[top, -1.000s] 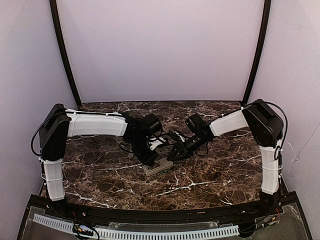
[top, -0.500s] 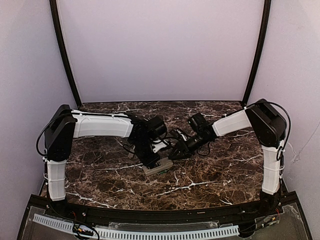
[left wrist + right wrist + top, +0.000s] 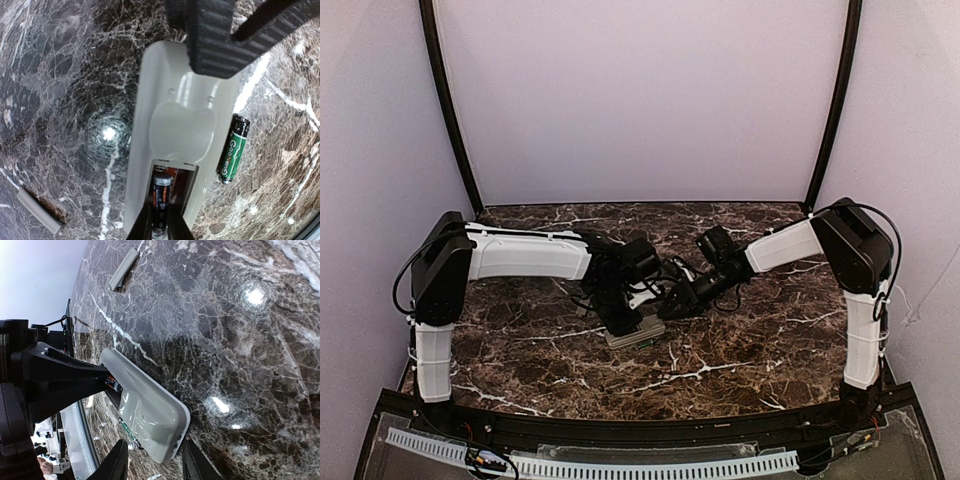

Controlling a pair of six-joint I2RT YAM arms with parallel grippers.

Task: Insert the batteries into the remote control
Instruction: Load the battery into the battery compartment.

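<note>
Nearest, the left tool (image 3: pixel 161 227) is clenched on a battery (image 3: pixel 161 192) nosed into the open bay of the remote control (image 3: pixel 180 130), which lies back-up on the table (image 3: pixel 60 100). A second battery (image 3: pixel 232 148) lies just beside it. Farther off, the right tool (image 3: pixel 155 462) straddles the remote's end; whether it pinches, I cannot tell. If it doesn't, pushing could slide the remote or seat the cell crooked.

Top external: whole table (image 3: pixel 720 370) is being viewed from high above its near edge, facing 12 o'clock and down, far off. Left wrist: remote control (image 3: pixel 175 125) is being shot straight down, very close. Right wrist: same remote control is being seen close, at a grazing angle, at 7 o'clock. Remote control plus the table around it is being shared by all three.
</note>
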